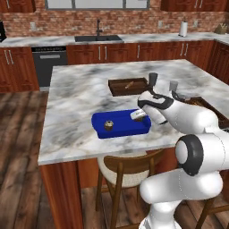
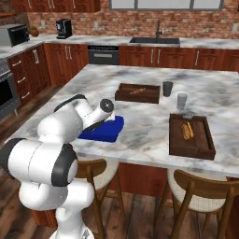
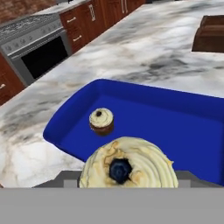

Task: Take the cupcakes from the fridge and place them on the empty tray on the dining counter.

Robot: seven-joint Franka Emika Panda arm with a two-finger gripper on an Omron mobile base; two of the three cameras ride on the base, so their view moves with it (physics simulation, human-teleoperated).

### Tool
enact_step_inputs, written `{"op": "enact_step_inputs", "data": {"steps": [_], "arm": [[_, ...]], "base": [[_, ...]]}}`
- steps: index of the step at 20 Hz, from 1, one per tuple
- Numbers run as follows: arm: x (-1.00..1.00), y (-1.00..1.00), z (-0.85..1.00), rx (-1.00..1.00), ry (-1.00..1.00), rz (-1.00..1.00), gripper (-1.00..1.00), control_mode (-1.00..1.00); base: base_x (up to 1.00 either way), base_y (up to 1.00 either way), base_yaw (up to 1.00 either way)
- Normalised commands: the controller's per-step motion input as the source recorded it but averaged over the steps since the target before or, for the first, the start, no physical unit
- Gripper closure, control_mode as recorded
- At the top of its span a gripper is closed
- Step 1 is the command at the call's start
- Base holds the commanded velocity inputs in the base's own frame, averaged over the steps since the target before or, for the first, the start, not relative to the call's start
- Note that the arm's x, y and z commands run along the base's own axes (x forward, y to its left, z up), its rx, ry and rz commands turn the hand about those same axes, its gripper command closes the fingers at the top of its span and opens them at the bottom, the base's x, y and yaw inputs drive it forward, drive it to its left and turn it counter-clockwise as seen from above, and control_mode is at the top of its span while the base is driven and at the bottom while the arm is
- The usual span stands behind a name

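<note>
The blue tray (image 1: 127, 128) lies near the front edge of the marble dining counter (image 1: 76, 103). One cupcake (image 1: 108, 125) stands in the tray's left half. My gripper (image 1: 138, 115) hovers over the tray's right half, shut on the second cupcake (image 3: 129, 164), which hangs just above the tray floor (image 3: 175, 127). In the hand view the other cupcake (image 3: 101, 121) sits beyond it, toward the tray's far left corner. From the right base view my arm covers most of the tray (image 2: 106, 131). The fridge is out of view.
A dark wooden tray (image 1: 128, 86) lies behind the blue one, with two grey cups (image 1: 153, 79) (image 1: 173, 86) to its right. Another wooden tray (image 2: 190, 135) sits at the counter's right. Stools (image 1: 123, 172) stand under the front edge.
</note>
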Motion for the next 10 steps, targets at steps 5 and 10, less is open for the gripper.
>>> {"op": "enact_step_inputs", "data": {"steps": [5, 10], "arm": [[0.46, 0.09, -0.30, 0.00, 0.01, 0.00, 1.00, -1.00], [0.49, 0.02, -0.27, 0.00, 0.00, 0.00, 1.00, -1.00]], "base": [[0.00, 0.00, 0.00], [0.00, 0.00, 0.00]]}}
